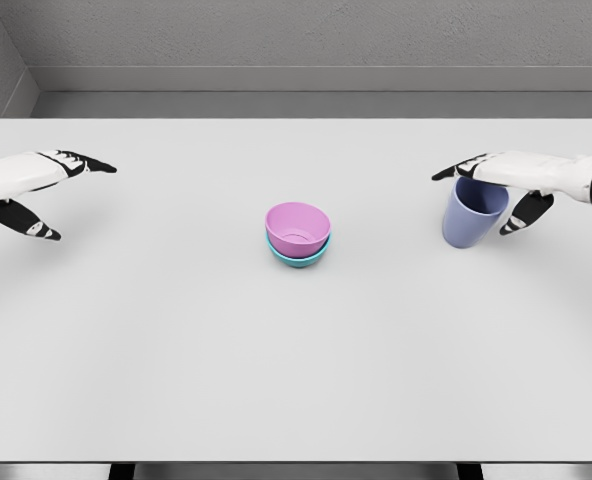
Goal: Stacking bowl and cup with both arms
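I am seeing two bowls and one cup on the white table. The pink bowl is sitting nested in the teal bowl at the table's middle, both mouths facing up. The blue cup is standing near the right edge, upright, mouth upward. My right hand is open around it. My left hand is hovering opened, holding nothing.

The single head view looked down and forward over the table, from above its near edge, toward the back wall.
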`<state>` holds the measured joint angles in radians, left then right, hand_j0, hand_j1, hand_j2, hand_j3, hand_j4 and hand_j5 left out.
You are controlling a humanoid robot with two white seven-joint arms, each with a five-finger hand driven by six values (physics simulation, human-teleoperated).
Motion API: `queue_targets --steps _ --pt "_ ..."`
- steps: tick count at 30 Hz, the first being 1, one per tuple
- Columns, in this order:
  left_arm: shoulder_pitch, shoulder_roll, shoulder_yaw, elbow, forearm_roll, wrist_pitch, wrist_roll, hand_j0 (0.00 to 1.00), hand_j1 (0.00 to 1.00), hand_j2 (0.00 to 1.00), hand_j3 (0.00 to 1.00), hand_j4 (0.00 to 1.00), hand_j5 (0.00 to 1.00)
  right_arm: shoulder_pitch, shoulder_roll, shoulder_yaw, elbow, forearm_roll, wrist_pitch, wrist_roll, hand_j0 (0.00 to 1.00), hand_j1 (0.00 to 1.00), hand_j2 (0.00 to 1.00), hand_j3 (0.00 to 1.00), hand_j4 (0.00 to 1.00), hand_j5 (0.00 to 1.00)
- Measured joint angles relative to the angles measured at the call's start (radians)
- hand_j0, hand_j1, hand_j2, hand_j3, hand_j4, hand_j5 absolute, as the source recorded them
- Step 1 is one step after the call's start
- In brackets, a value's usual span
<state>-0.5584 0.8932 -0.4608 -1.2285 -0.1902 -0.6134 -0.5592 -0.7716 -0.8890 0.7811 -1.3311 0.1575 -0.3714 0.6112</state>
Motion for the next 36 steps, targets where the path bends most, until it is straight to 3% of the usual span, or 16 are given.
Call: queue_targets --steps 7,11,36 --pt "0.002 0.000 -0.001 0.000 0.000 0.000 0.000 1.00 1.00 1.00 1.00 1.00 1.00 0.000 0.000 0.001 -0.002 0.001 0.000 0.000 0.64 0.64 0.64 0.64 0.64 0.64" --pt "0.000 -0.001 -0.001 0.000 0.000 0.000 0.000 1.00 1.00 1.00 1.00 1.00 1.00 0.000 0.000 0.001 -0.005 0.000 0.000 -0.001 0.60 0.60 0.60 0.60 0.60 0.60" --pt "0.002 -0.002 -0.001 -0.002 -0.001 0.000 0.000 1.00 1.00 1.00 1.00 1.00 1.00 -0.048 0.009 -0.010 -0.032 0.003 -0.001 0.000 0.60 0.60 0.60 0.60 0.60 0.60"
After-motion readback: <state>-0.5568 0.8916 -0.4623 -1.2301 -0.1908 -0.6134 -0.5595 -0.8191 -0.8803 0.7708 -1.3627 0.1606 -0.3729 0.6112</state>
